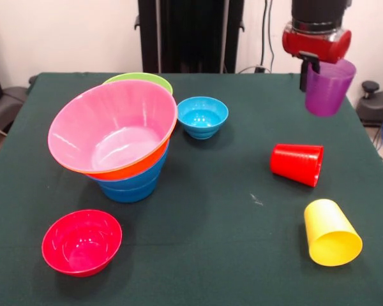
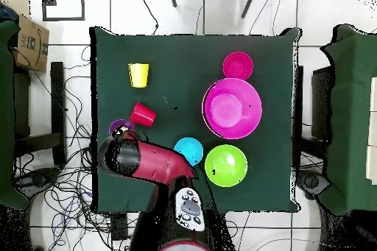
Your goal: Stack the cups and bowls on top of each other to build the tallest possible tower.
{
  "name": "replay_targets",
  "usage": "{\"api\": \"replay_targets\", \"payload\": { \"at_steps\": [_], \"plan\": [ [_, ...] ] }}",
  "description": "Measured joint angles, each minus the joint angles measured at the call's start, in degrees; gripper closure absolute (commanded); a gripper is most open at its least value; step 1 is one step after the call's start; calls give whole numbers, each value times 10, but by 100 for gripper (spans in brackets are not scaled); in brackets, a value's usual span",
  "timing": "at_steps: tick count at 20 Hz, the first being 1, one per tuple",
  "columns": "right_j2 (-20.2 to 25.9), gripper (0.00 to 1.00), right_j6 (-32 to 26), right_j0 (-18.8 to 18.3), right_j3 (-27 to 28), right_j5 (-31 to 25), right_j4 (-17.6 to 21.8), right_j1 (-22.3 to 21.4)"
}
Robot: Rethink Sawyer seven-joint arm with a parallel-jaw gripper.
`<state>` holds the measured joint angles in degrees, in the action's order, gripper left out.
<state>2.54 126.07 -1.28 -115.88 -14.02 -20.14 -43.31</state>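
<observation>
Gripper (image 1: 309, 69) clamped on the rim of the purple cup (image 1: 329, 87), held upright in the air above the bench (image 1: 217, 255) by a side edge. Tower (image 1: 118, 137) of nested bowls leaning, across the bench from the cup.

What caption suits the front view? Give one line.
Gripper lifts purple cup clear of the table, beside a tilted bowl tower.

text: none legible | cardboard box (image 2: 28, 42): dark print, too small to read
</observation>
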Motion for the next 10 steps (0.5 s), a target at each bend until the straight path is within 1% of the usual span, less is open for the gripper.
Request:
{"api": "replay_targets", "payload": {
  "at_steps": [6,8,9,10],
  "plan": [
    [13,100,0,-50,-13,-14,10,-34],
    [17,100,0,-60,-16,-19,14,-39],
    [23,100,0,-78,-20,-25,22,-46],
    [26,100,0,-85,-22,-28,26,-48]
  ]
}}
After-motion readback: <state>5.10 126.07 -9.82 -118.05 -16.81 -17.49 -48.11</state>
